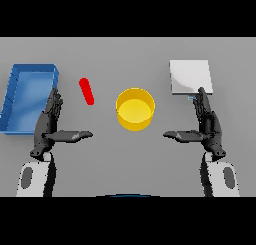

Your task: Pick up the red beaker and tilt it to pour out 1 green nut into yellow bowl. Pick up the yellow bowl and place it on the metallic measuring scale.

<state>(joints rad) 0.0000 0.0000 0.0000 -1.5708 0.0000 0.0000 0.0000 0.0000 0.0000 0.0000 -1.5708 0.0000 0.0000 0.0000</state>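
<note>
Left hand [49, 124]: fingers straight and pointing away from the robot, thumb stretched out toward the middle of the surface; it holds nothing and touches none of the things, with its fingertips just beside the middle of the right edge of the blue tray.
Right hand [207, 123]: mirrors the other, fingers straight, thumb stretched inward, holding nothing; its fingertips reach the near edge of the scale.
Red beaker [87, 91]: a slim red shape on the grey surface [130, 164], slanted, between the blue tray and the yellow bowl, apart from both hands.
Yellow bowl [135, 109]: stands upright at the middle, open side up, between the two hands; nothing can be made out inside it.
Metallic measuring scale [190, 77]: pale square plate at the far right, apart from the bowl.
Blue tray [15, 96]: at the far left.
Writing: none can be read.
</note>
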